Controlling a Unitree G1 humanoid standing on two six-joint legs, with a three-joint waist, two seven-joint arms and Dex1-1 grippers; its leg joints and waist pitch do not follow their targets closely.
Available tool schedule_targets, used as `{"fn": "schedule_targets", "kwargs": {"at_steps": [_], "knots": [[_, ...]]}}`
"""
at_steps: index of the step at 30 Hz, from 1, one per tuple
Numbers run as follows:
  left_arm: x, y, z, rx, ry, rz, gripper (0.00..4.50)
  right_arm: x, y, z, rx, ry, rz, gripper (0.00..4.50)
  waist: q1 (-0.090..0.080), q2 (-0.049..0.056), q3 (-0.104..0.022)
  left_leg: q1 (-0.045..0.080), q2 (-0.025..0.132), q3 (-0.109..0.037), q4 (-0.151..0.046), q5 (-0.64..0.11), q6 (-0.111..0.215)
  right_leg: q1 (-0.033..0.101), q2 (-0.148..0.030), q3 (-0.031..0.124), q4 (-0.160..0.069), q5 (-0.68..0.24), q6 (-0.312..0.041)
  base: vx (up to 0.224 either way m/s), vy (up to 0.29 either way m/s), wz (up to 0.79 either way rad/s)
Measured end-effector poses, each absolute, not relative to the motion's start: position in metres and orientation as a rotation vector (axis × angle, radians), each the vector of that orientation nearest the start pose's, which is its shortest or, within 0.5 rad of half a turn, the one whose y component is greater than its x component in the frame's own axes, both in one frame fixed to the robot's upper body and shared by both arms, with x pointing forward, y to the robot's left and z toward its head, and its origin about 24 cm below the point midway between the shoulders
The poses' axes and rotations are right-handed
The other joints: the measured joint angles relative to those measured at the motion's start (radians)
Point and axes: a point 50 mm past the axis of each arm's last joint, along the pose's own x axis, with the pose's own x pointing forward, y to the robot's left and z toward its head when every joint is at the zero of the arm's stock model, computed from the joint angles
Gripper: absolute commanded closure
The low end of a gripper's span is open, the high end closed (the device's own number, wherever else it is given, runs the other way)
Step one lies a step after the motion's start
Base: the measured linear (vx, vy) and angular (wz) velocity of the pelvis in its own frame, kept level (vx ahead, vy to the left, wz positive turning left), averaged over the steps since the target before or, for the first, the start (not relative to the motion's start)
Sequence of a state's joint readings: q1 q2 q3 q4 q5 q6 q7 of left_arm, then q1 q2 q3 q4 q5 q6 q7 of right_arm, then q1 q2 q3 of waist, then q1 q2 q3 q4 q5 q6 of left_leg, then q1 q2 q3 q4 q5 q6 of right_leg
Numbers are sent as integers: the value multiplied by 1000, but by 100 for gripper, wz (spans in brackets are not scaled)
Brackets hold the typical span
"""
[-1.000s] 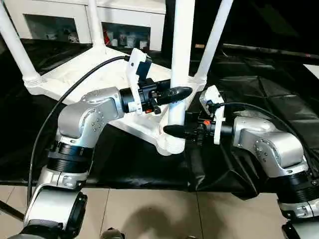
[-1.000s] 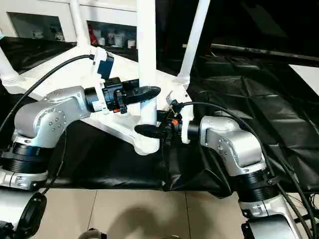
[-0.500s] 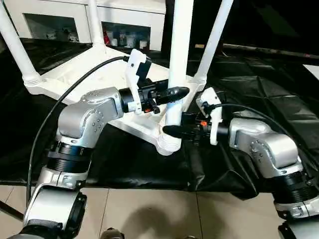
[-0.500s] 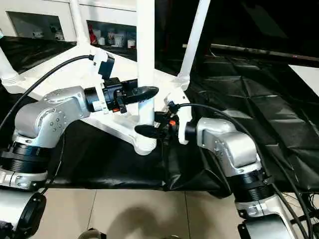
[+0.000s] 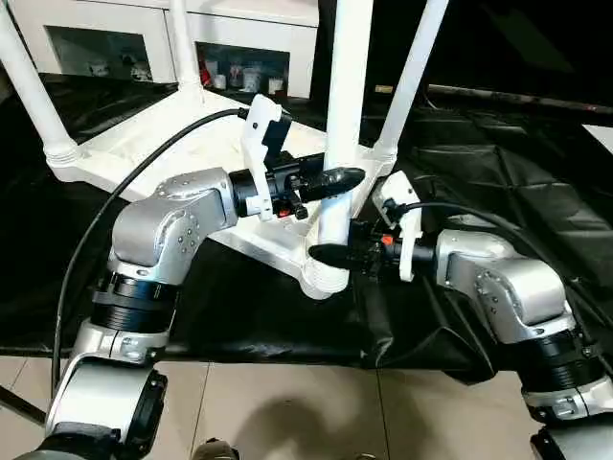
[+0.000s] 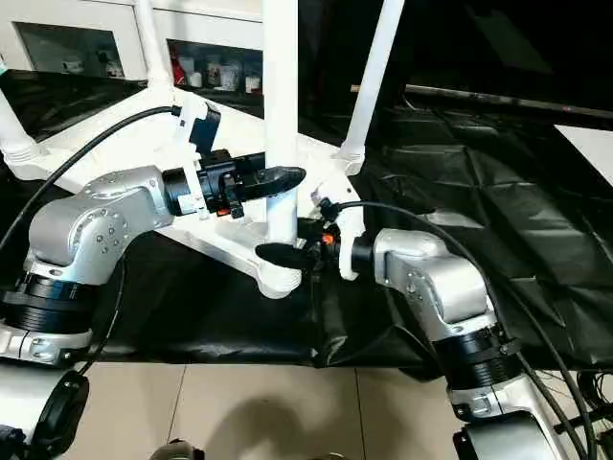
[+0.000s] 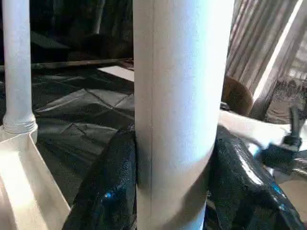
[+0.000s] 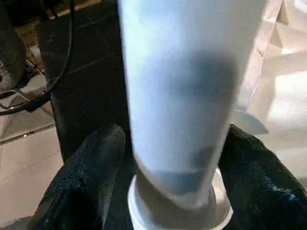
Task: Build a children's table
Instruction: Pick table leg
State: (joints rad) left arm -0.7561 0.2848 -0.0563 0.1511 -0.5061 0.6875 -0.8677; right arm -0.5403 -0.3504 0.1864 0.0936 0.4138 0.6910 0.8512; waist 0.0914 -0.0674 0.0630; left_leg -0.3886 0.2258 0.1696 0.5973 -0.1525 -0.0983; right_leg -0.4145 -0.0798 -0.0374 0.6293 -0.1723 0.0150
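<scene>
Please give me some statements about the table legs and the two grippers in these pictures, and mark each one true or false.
1. The tabletop lies upside down on the black cover, with legs pointing up. True.
2. The left gripper has its fingers on both sides of the near leg. True.
3. The right gripper is higher on that leg than the left gripper. False: it is lower, just above the corner socket.
4. The near leg lies flat on the black cover. False: it stands upright in the socket.
5. The far right leg is held by a gripper. False: no gripper touches it.
</scene>
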Motion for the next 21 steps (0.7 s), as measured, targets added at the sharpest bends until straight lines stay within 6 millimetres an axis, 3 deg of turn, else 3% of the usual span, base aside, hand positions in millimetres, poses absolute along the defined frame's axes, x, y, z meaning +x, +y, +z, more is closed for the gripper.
{"fn": "schedule_targets", "kwargs": {"at_steps": [7,13,14,21], "knots": [[330,92,185,-135,89,-1197,268,308,-106,110,40,352,1117,134,0,0,0,0,0,0,0,0,0,0,0,0,0,0,0,0,0,0],[329,90,185,-129,89,-1215,268,308,-104,109,49,352,1121,182,-1,0,0,0,0,0,0,0,0,0,0,0,0,0,0,0,0,0],[329,90,185,-129,89,-1215,268,308,-104,109,50,352,1123,207,-1,0,0,0,0,0,0,0,0,0,0,0,0,0,0,0,0,0],[328,90,186,-127,86,-1217,268,308,-103,110,48,342,1132,252,-1,0,0,0,0,0,0,0,0,0,0,0,0,0,0,0,0,0]]}}
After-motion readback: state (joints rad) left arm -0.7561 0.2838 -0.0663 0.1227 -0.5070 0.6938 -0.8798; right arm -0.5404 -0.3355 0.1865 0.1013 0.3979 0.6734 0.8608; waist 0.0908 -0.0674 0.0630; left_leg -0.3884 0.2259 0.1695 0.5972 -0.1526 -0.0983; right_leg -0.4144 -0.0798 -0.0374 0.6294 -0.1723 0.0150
